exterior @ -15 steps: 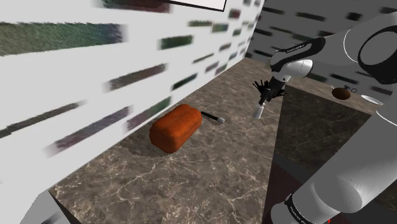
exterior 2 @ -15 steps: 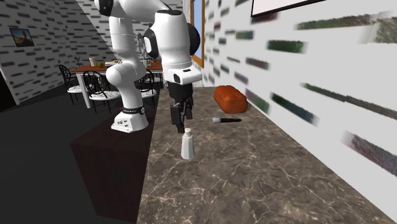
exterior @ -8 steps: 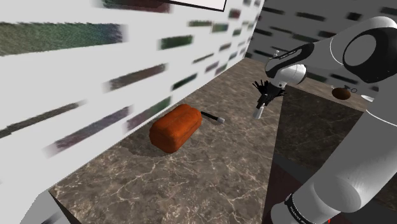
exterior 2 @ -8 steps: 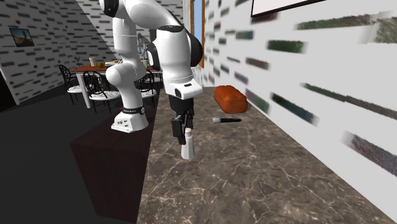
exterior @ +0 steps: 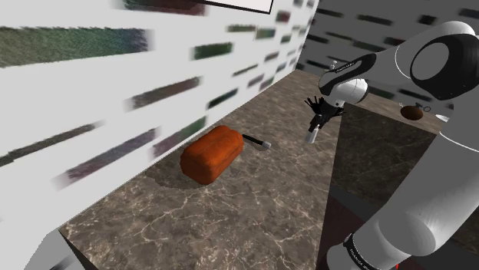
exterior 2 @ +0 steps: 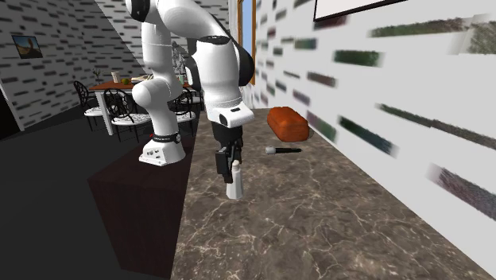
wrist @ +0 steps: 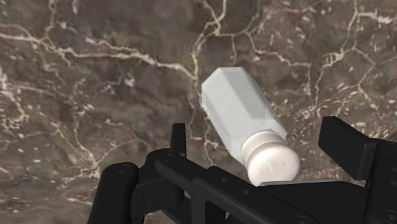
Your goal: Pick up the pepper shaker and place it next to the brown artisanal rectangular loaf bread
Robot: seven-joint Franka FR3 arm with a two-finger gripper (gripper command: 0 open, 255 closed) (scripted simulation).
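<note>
The claw [exterior 2: 229, 167] partly hides the shaker [exterior 2: 235, 188] in the second exterior view, whose wall tiles [exterior 2: 364, 134] are blurred.

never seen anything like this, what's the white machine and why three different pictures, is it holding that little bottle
It is a simulated white robot arm with a black two-finger gripper, on a box beside a dark marbled counter. One picture looks down from beside the box, one looks along the counter, and one comes from a camera on the gripper. On the counter are a reddish-brown loaf, a small dark-handled tool beside it and an upright white shaker. The gripper hangs at the shaker's top; its fingers stand apart either side without touching it, so nothing is held yet.
</note>
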